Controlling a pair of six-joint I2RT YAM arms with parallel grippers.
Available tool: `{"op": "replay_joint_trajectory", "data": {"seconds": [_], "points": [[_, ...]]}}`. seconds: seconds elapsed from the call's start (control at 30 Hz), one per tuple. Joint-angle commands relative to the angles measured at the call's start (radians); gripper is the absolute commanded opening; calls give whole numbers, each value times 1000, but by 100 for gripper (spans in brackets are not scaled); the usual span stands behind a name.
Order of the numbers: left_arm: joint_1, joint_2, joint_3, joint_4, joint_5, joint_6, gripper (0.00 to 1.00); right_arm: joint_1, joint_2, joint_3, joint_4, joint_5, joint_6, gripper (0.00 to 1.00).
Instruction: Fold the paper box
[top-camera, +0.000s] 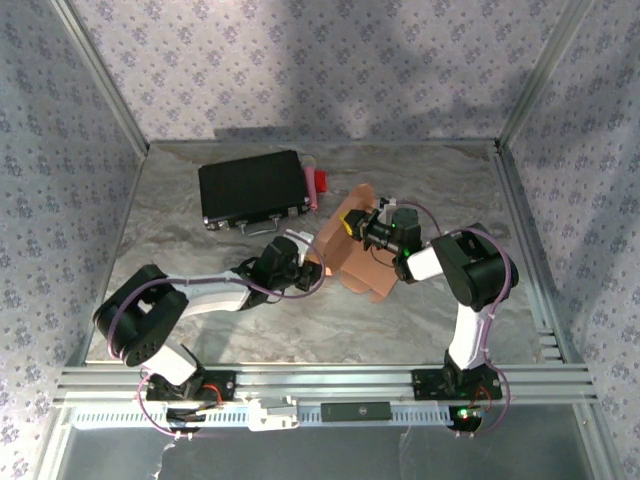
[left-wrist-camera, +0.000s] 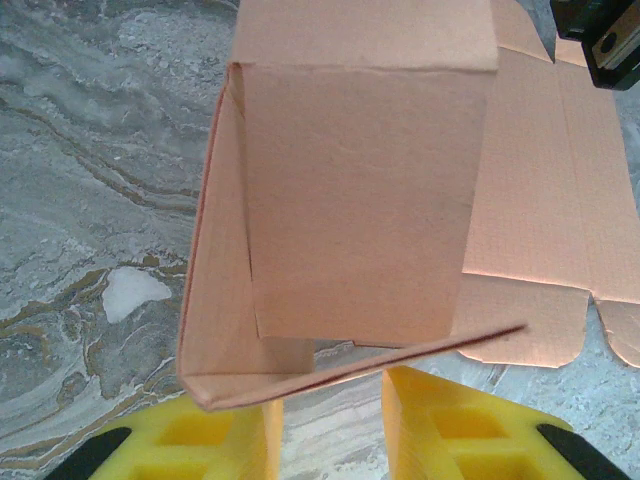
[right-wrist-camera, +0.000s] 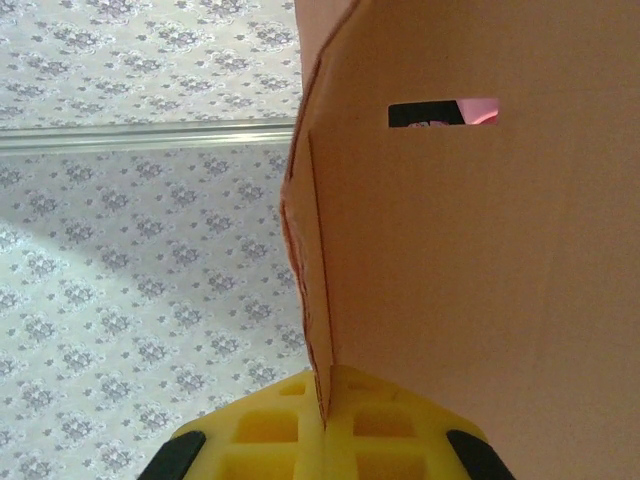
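paper box sits mid-table, between the two grippers and just near-right of the black case. It's half formed, not closed. Top view: long axis runs roughly far-to-near, near end skewed slightly left, with a rounded flap at the far end pointing toward the back wall

left wrist view: one panel is folded up off the sheet, long axis pointing straight away from the fingers. The rest lies flat on the marble to the right, with the end tabs toward the camera

left gripper: yellow fingers part-way apart, bare table visible in the gap. The box's near folded edge crosses just above the tips; can't tell if it touches, and nothing is clamped

right gripper: closed, with the edge of a raised panel pinched between the pads. That panel stands on edge and runs up out of the fingers. It has a narrow slot near the far end, with pink and black visible through it
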Motion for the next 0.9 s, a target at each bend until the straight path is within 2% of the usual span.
{"op": "replay_joint_trajectory", "data": {"seconds": [0.0,0.17,0.33,0.47,0.6,0.87], "points": [[-12,-6,38,44,-14,31,31,7,-6,30,30,-11,36,0],[3,-64,-28,55,-22,45,31,-4,-30,27,-4,-16,42,0],[85,-109,-102,173,203,65,31,-15,-33,41,-22,-56,41,0],[88,-144,-96,112,303,188,34,-31,-23,64,-34,-108,28,0],[106,-148,-91,64,310,239,37,-41,32,103,35,-186,31,0],[110,-125,-107,88,174,252,38,-39,75,124,53,-217,22,0]]}}
